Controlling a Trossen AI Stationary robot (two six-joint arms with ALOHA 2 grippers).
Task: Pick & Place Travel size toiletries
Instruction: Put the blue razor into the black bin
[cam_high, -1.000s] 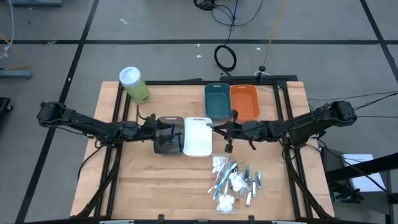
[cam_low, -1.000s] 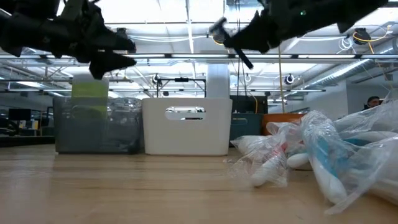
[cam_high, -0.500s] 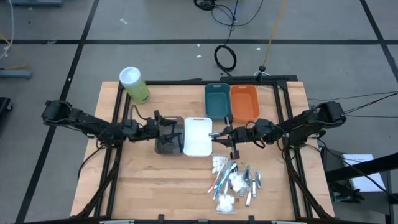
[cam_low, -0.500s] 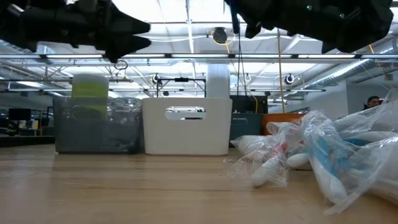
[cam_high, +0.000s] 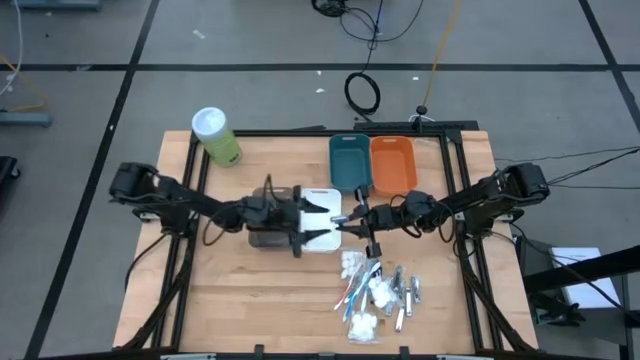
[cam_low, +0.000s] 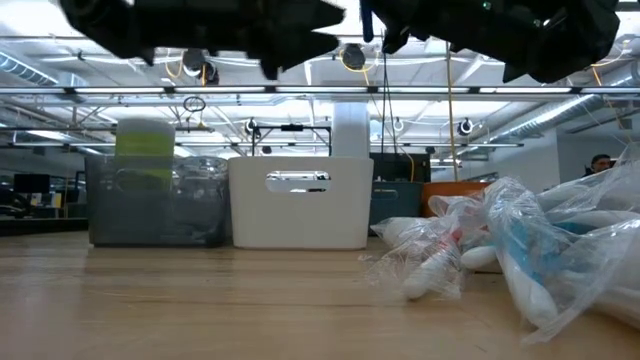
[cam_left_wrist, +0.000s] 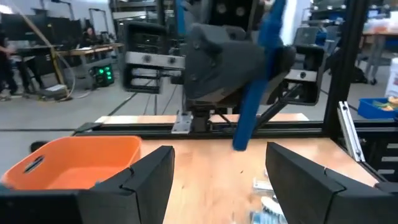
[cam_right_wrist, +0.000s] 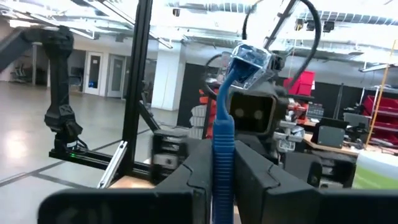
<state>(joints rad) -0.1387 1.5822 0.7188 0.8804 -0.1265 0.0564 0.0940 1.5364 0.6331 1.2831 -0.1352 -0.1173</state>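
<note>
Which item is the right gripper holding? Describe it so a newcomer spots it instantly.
Start at the white bin mid-table. Just right of it, the right gripper is shut on a blue razor, facing the open left gripper. Unlike the toiletries piled on the wood nearer the front edge, it is off the table, handle clamped, head sticking out past the fingers.

Left arm starts at the table's left side in the high view and stretches right toward frame centre, its links near level. Left gripper sits just left of centre, fingers spread apart with nothing between them. Right arm starts at the table's right side and reaches left. Right gripper sits at centre, tips facing the left gripper's, a small gap between them. Right fingers are pinched on a blue razor, which stands upright between them.
</note>
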